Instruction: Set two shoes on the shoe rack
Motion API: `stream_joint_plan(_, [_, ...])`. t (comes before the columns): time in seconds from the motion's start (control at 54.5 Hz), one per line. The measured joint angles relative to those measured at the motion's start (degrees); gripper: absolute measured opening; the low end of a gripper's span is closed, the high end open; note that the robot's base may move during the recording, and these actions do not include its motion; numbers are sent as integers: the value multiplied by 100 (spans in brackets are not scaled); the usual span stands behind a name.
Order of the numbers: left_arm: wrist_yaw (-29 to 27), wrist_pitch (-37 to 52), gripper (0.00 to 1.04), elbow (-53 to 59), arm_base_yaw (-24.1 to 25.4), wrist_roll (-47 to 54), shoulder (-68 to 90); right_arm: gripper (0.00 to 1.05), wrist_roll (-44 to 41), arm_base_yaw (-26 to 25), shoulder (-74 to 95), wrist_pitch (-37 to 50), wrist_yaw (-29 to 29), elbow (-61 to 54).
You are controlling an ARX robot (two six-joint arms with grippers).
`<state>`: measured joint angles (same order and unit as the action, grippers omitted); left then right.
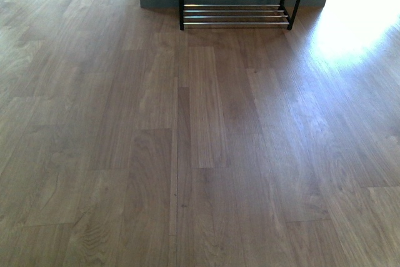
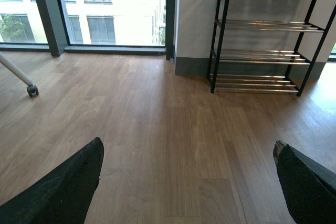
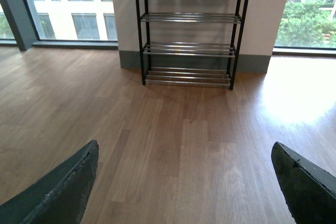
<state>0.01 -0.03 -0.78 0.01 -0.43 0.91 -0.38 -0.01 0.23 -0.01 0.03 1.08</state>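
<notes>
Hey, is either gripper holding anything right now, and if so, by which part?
Nothing is held. The left gripper and the right gripper are both open, with only bare floor between their fingers.

You are looking across a wood-plank floor [image 1: 206,154] in mid-brown tones, its boards running away from you toward a white wall pillar [image 3: 262,14]. A grey-green skirting band [image 3: 252,62] runs along the pillar's base. To either side of the pillar stand floor-to-ceiling windows [image 2: 110,9] with dark frames [image 2: 44,14]. Through one you see a pale building; through the one on the pillar's other side, green trees [image 3: 307,22]. Daylight from that side throws a bright glare patch [image 1: 353,20] on the floor beside the pillar. A caster wheel [image 2: 32,91] on a white leg rests near the building-side window.
</notes>
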Motion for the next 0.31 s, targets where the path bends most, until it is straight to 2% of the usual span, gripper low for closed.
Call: stream_joint_plan(0.312, [0,0,95,0,0,0,0,95,0,0,0,0,0,0])
